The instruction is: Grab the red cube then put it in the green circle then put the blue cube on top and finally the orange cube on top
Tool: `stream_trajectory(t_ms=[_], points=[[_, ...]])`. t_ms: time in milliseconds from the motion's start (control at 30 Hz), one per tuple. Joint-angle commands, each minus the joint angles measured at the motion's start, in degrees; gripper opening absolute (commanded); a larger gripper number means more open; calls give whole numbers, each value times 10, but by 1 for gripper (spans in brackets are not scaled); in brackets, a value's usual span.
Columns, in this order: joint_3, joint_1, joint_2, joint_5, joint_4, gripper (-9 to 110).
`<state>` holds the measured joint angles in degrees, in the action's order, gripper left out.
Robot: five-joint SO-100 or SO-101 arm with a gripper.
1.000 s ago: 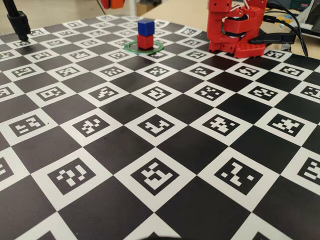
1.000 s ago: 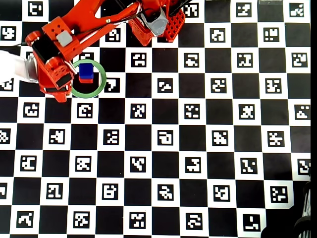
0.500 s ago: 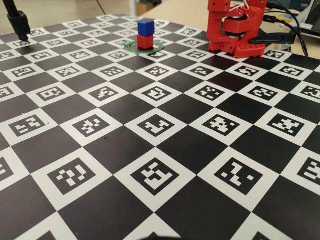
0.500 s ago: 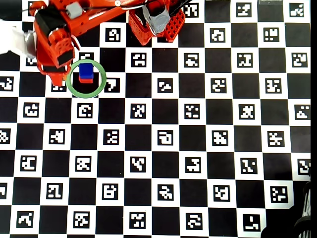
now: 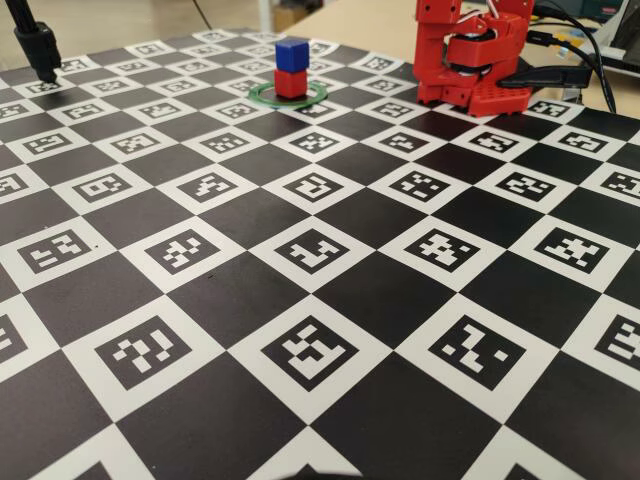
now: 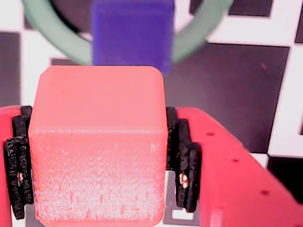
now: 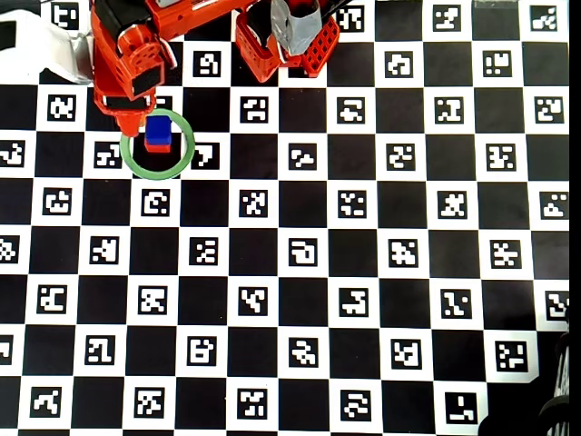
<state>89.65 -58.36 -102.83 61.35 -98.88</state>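
Observation:
The blue cube sits on the red cube inside the green circle at the far side of the board. In the overhead view my gripper hangs just up-left of the stacked blue cube, over the green circle's edge; a sliver of the red cube shows below the blue one. The wrist view shows my gripper shut on the orange cube, black pads pressing both sides. Ahead of it are the blue cube and the green circle.
The red arm base stands right of the stack, with black cables behind it. A black stand rises at the far left. A white object lies at the board's top-left corner. The board is a checkerboard of markers.
In the overhead view the arm has swung from the left of the ring round to its upper side, and the gripper tip now points down at the stack.

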Motion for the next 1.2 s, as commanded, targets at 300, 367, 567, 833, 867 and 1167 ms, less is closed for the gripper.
stream_trajectory(t_ms=[300,367,567,833,867,1167], points=[[78,-4,-46,-18,74,8],[91,-3,-47,-21,87,8],[125,-4,-49,-28,117,8],[163,-4,-55,-39,149,8],[167,-4,-56,-40,152,8],[194,-2,-63,-42,171,8]])
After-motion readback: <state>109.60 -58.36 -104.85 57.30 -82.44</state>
